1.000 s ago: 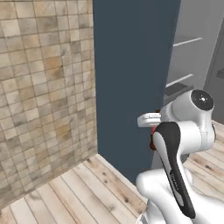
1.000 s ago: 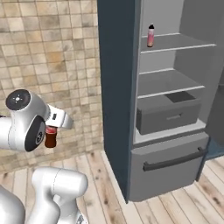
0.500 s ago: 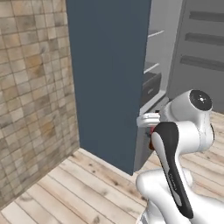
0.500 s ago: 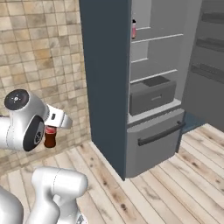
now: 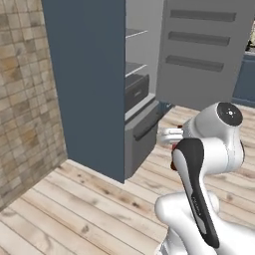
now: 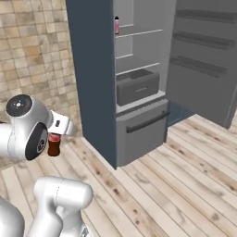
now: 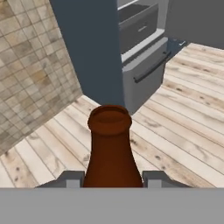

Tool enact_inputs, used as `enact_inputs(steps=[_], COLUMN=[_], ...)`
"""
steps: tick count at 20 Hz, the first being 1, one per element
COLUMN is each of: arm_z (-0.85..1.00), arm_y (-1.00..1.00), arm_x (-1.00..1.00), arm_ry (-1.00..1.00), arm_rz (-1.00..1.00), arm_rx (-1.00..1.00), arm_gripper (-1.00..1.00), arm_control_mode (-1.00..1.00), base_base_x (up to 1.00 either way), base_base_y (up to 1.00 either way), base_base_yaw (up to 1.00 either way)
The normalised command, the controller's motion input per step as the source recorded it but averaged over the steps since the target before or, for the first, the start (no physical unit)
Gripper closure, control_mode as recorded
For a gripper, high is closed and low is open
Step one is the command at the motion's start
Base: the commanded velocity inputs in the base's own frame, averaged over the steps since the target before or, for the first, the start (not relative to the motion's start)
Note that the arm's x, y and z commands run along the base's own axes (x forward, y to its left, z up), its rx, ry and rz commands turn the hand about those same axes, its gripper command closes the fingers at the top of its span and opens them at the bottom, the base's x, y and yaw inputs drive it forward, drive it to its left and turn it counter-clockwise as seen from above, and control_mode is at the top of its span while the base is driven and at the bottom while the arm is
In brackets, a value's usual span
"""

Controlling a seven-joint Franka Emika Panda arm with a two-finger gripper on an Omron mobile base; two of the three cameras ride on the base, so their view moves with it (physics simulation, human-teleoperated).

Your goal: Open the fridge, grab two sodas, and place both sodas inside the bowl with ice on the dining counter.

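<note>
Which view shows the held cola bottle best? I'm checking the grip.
The hand view: the cola bottle stands upright between the fingers. The right base view shows its lower body and red label beside the arm; the left base view gives a red sliver.

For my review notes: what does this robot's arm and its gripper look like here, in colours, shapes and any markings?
The arm is glossy white with rounded, bulbous links. One joint ends in a round dark cap with a small light dot at its centre; a long black curved panel runs down one link. No loose cables are visible, but there is faint grey lettering on the black panel. The gripper shows two small grey finger tips in the hand view.
</note>
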Motion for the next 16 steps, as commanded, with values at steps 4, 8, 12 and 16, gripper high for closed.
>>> enact_inputs(steps=[4,8,12,16], arm_z=[0.00,0.00,0.00,0.00], arm_y=[0.00,0.00,0.00,0.00], arm_x=[0.00,0.00,0.00,0.00], arm_ry=[0.00,0.00,0.00,0.00], arm_rz=[0.00,0.00,0.00,0.00], arm_rx=[0.00,0.00,0.00,0.00], arm_gripper=[1.00,1.00,1.00,1.00], arm_control_mode=[1.00,1.00,1.00,1.00], base_base_x=[-0.78,-0.62,-0.50,-0.45], base_base_y=[-0.57,-0.55,-0.56,-0.58], base_base_yaw=[-0.18,-0.25,-0.30,-0.31])
